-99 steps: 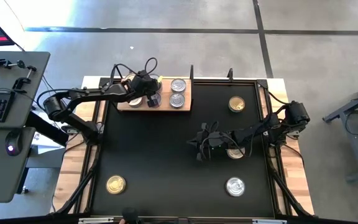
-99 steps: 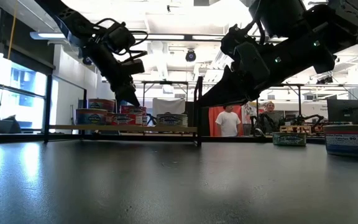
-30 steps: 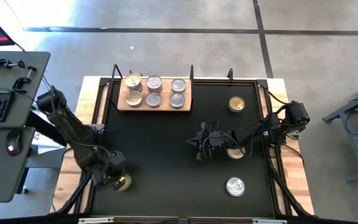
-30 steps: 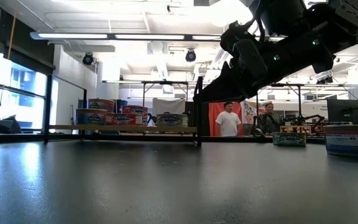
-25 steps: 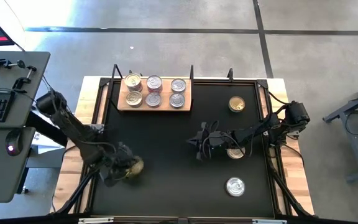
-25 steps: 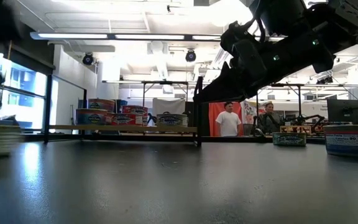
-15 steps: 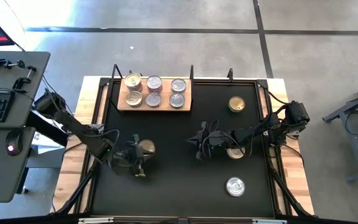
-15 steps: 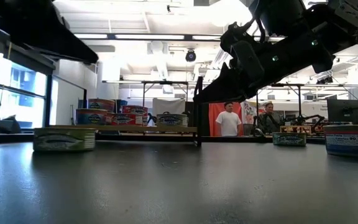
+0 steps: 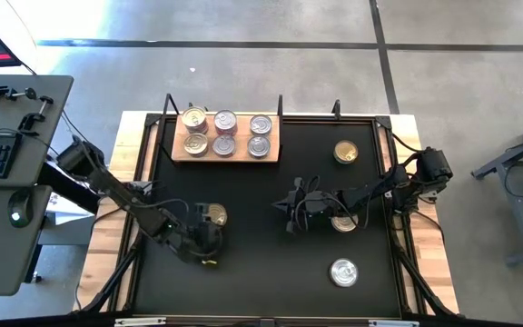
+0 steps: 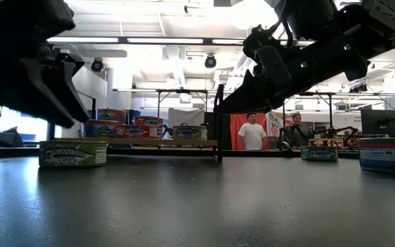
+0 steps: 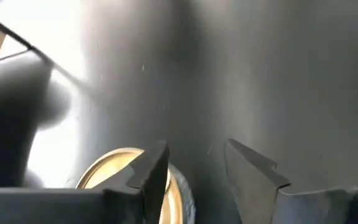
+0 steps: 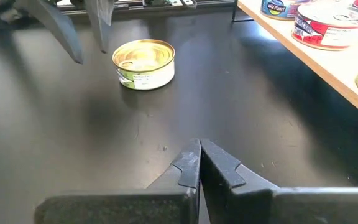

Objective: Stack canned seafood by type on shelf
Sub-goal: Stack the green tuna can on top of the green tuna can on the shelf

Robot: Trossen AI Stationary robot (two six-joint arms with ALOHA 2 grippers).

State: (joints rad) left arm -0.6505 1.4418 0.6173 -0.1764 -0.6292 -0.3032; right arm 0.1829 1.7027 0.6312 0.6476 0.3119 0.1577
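On the black desk (image 9: pixel 261 272), the wooden shelf (image 9: pixel 271 148) at 11 o'clock carries six tins. The left end effector (image 9: pixel 205 245), fingers parted, hangs just beside a gold-lidded tin (image 9: pixel 213 215) at 8 o'clock, apparently just set down there; next comes drawing back and leaving it. The right end effector (image 9: pixel 291 208) waits closed near centre.

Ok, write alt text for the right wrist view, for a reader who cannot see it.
A gold-lidded tin with a green label stands alone on the black table, ahead of the right gripper, whose dark fingers are shut. The left gripper's fingers hang just beside the tin, and a wooden shelf with more tins runs along one edge.
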